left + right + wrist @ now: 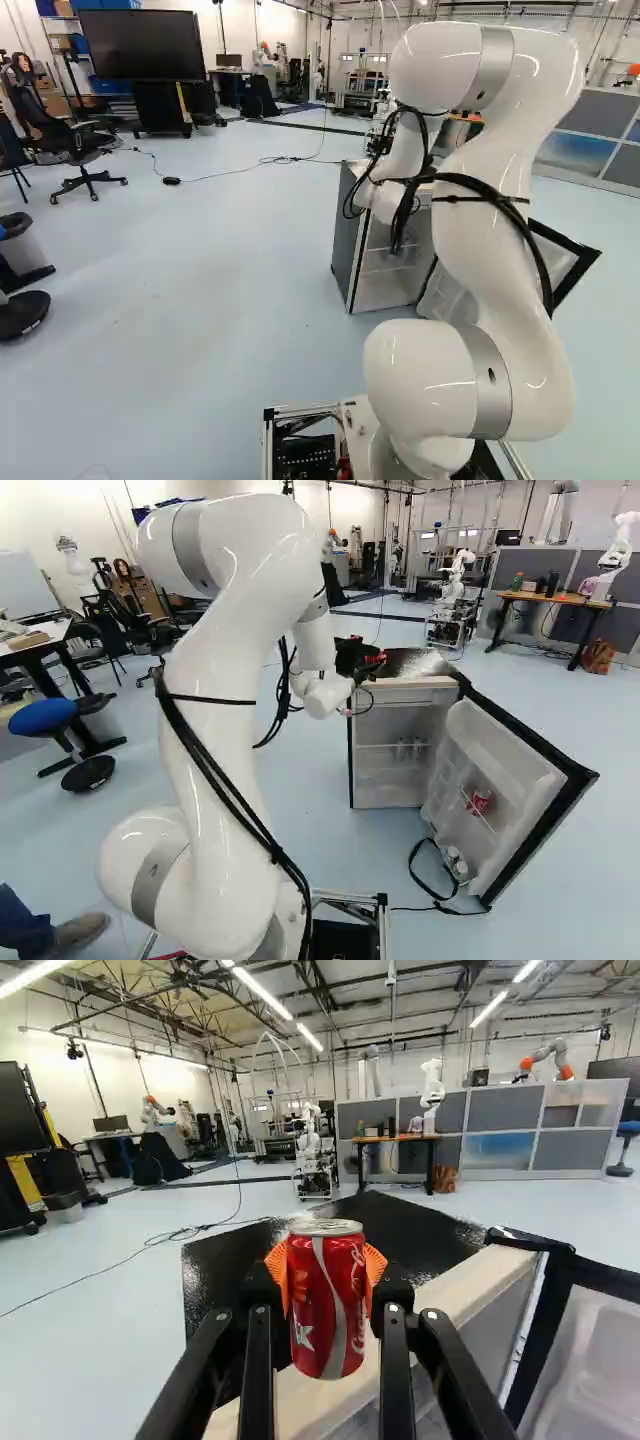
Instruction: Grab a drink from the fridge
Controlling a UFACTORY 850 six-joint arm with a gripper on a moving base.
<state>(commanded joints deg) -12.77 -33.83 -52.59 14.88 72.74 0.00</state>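
1. The end effector is gripping the can, its orange pads pressed on opposite sides of the red wall.
2. The can is in the air over the front part of the fridge top; the gap beneath it cannot be judged. The door stands open, with another red can in its rack.
3. The drink looks already grabbed, so the step in hand is probably carrying it clear. Hold the squeeze steady: firm enough to stop slipping, light enough not to dent thin metal.
4. Raise the can a little before any sideways travel, so its base does not catch the fridge top's edge; then draw back slowly, keeping the arm wide of the door.
5. The can points lid up, base down. Its long axis runs near vertical, crossing the fingers' reach; keep it so through any wrist turn.
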